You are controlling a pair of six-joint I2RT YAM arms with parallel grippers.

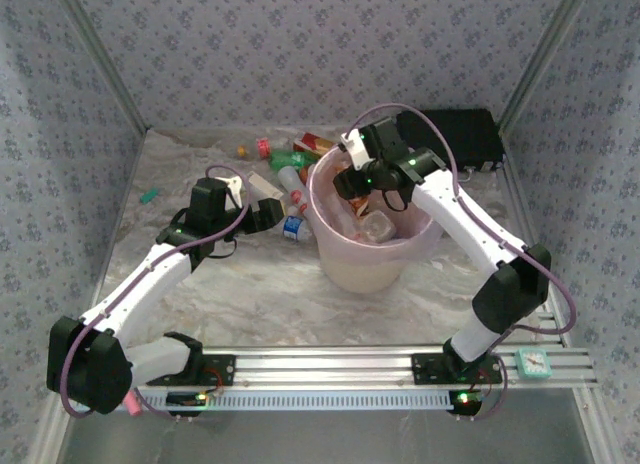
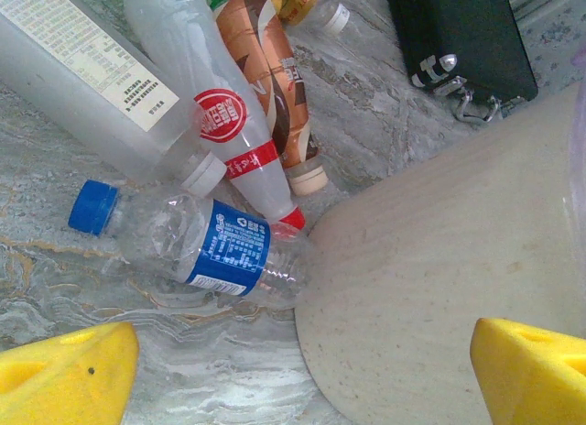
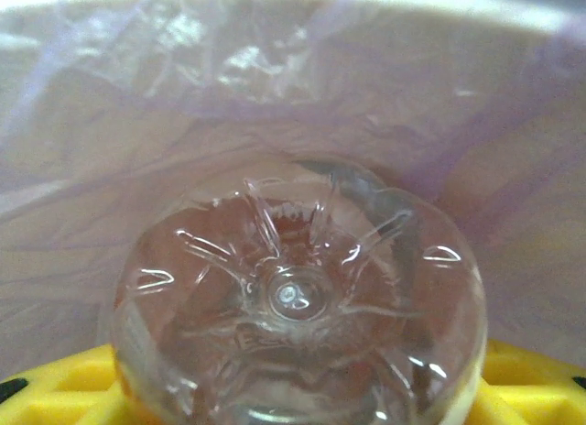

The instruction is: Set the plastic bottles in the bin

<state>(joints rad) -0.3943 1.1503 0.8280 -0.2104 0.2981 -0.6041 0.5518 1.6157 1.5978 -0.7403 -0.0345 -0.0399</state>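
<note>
Over bin [image 1: 365, 269], right jaws flank clear bottle [image 3: 298, 297]; cannot tell if gripped. Left jaws wide near blue-cap bottle [image 2: 197, 242]: judged light, slippery, crushable; take mid-body.

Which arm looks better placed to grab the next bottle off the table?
Left. The left gripper is open and hangs well above the table, to the left of the blue-capped bottle lying beside the bin. The right gripper is busy over the bin, holding a clear bottle.
</note>
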